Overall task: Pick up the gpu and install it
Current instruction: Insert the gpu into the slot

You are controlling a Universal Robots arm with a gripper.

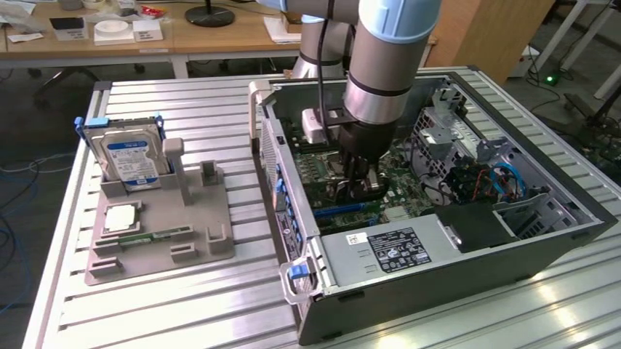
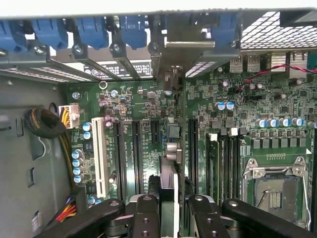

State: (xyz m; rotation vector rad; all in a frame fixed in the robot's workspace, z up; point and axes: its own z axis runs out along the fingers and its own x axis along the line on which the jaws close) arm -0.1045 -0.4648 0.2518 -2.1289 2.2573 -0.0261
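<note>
Wrist view had the gripper clamped on the gpu, card edge-on and upright over the motherboard slots. Exterior view: gripper down inside the open PC case, near the table's middle.

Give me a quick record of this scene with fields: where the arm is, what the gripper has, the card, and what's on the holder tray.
arm position: reaching down into the open grey computer case
gripper: shut on the thin dark circuit-board gpu
gpu state: standing on edge over the green motherboard, among its long slots
grey holder tray: on the exterior view's left, holding a silver hard drive with blue label
</note>
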